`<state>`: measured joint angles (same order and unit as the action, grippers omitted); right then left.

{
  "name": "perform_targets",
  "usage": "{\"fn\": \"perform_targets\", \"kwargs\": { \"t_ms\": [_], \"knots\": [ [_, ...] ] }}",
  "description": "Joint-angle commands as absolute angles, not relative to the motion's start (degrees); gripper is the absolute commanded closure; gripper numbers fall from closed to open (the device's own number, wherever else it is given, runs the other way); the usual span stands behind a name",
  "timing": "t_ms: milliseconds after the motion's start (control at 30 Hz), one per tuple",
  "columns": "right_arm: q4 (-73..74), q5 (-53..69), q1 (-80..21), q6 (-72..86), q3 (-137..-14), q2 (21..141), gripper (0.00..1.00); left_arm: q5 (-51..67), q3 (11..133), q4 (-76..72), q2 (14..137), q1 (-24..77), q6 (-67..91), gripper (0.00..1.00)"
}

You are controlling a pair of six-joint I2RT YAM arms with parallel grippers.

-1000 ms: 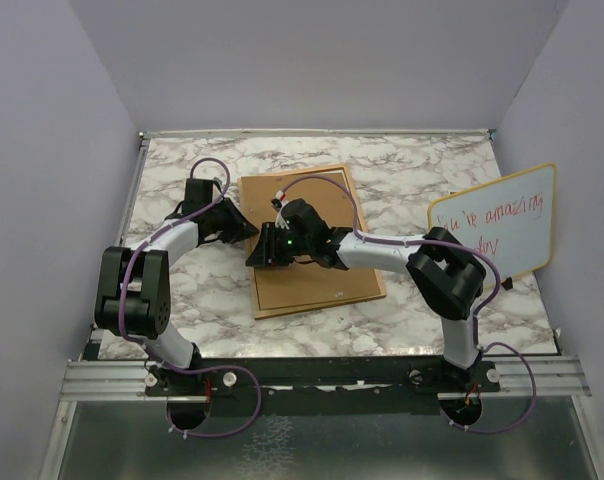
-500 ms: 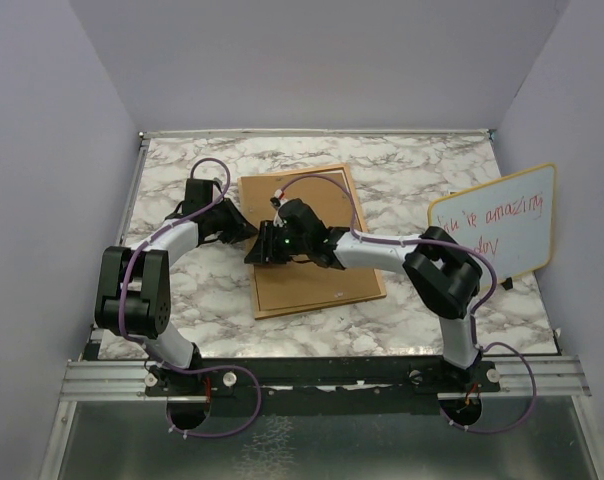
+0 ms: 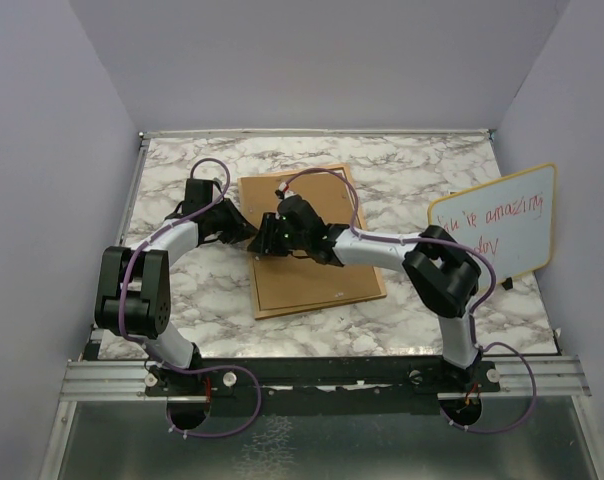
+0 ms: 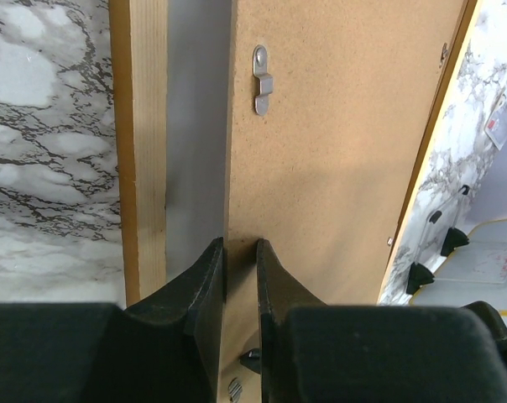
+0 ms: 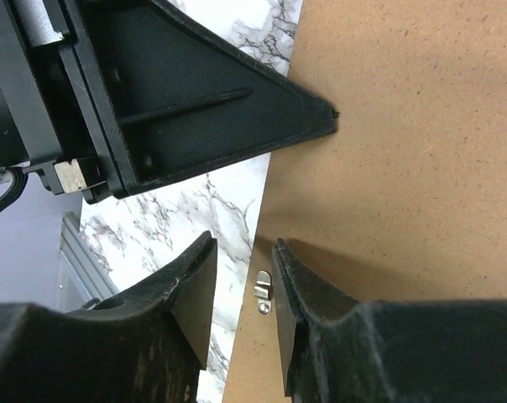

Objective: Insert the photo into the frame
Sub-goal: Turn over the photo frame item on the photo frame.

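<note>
The frame (image 3: 317, 270) lies back up in the middle of the marble table. My left gripper (image 3: 247, 233) is at its left edge. In the left wrist view the left gripper (image 4: 239, 245) is shut on the edge of the brown back board (image 4: 337, 151), which stands lifted off the wooden rim (image 4: 143, 151) with a grey gap between them. My right gripper (image 3: 265, 238) is right beside it. Its jaws (image 5: 243, 245) are open astride the board's edge (image 5: 405, 168), next to a small metal clip (image 5: 263, 294). The photo is out of view.
A yellow-rimmed whiteboard (image 3: 497, 225) with red handwriting leans at the table's right side. Another metal clip (image 4: 263, 80) sits farther along the back board. The left arm's black finger (image 5: 211, 109) crosses the top of the right wrist view.
My right gripper has shifted a little toward the back along the frame's left edge, beside the left gripper. The left gripper has kept its hold.
</note>
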<state>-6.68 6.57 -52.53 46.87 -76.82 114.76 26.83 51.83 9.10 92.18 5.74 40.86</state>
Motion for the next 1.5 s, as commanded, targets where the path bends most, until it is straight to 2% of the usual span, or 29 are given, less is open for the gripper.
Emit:
{"fn": "perform_targets", "kwargs": {
  "t_ms": [0, 300, 467, 733, 967, 1200, 1300, 1467],
  "knots": [
    [-4.69, 3.93, -52.82, 45.73, -74.45, 110.24, 0.62, 29.45, 53.22, 10.47, 92.46, 5.98, 39.76, 0.91],
    [5.09, -4.51, -52.73, 45.28, -70.36, 99.11, 0.59, 28.47, 53.79, 11.59, 93.55, 5.98, 38.52, 0.91],
    [9.76, -8.02, -51.43, 46.14, -65.72, 94.81, 0.57, 27.55, 53.18, 11.60, 93.69, 5.94, 38.60, 0.86],
    [9.42, -6.80, -49.49, 50.70, -56.96, 84.28, 0.57, 24.48, 52.30, 12.55, 94.83, 5.89, 38.06, 0.75],
    [20.13, -19.95, -47.35, 48.19, -59.51, 81.84, 0.56, 24.48, 52.85, 12.68, 95.93, 5.92, 38.11, 0.62],
    [26.61, -26.44, -41.68, 42.66, -60.75, 82.15, 0.54, 25.25, 56.24, 17.88, 96.34, 5.98, 35.77, 0.50],
    [28.63, -28.29, -40.85, 41.12, -61.53, 83.54, 0.54, 25.53, 57.62, 18.71, 96.81, 5.99, 34.91, 0.50],
    [28.94, -27.62, -39.30, 40.69, -60.95, 84.86, 0.54, 26.87, 59.50, 18.34, 98.66, 6.03, 35.40, 0.57]
  ]
}}
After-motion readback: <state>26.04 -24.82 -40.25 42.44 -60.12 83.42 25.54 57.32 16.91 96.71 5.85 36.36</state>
